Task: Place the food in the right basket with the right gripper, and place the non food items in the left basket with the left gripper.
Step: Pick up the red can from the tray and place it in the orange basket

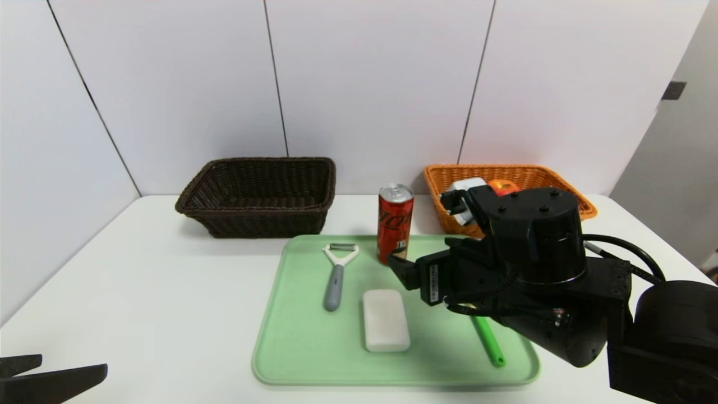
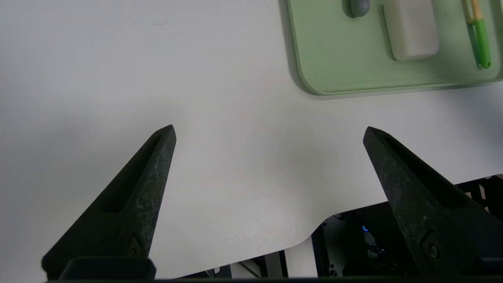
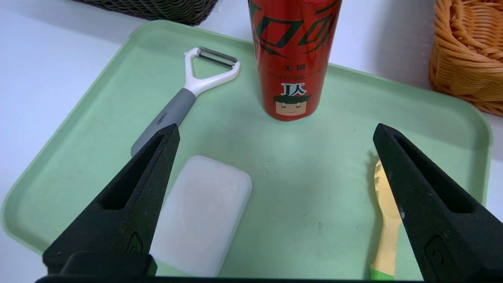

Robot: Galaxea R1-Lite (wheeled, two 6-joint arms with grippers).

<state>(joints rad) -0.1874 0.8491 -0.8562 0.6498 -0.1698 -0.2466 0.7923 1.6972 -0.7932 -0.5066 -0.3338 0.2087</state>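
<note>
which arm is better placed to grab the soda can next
Right. The right gripper hangs open over the green tray, aimed at the upright red can. The left gripper sits open off the tray.

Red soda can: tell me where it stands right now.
In the head view the red soda can stands upright at the far edge of the green tray, between the peeler and the orange basket, just beyond the open right gripper.
</note>
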